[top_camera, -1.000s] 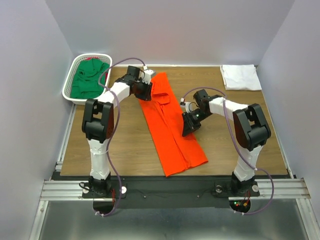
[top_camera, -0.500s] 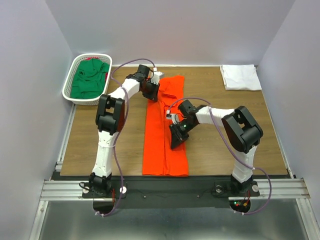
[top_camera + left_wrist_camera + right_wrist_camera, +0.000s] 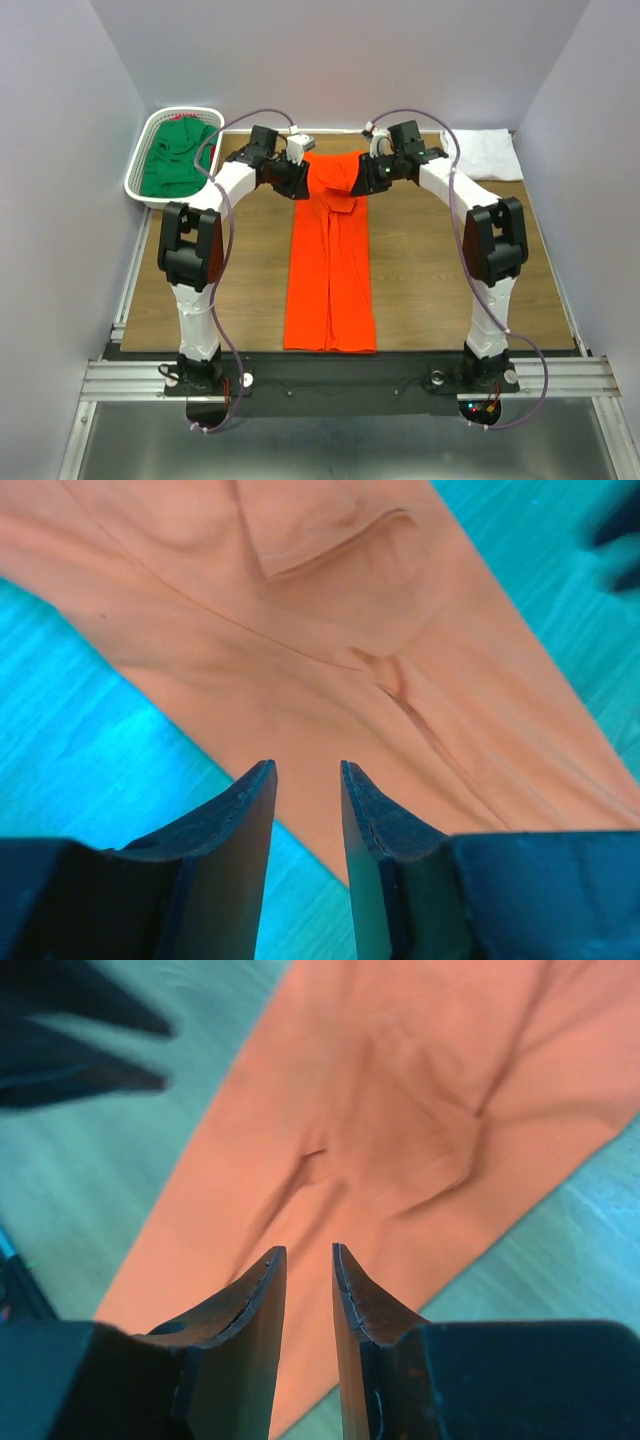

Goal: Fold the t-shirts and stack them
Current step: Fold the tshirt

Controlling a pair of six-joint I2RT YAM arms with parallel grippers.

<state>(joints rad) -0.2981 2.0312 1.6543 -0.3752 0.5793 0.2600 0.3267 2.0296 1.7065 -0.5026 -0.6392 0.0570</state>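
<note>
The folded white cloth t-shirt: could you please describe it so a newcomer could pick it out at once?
On the brown wooden table, look to the far right corner. The folded white cloth t-shirt lies flat there; unlike the long orange-red t-shirt down the middle and the dark green t-shirt heaped in the white plastic mesh basket, it is white.

Flat shirt (image 3: 330,270) centre, basket (image 3: 133,180) far left, folded shirt (image 3: 495,155) far right
</note>
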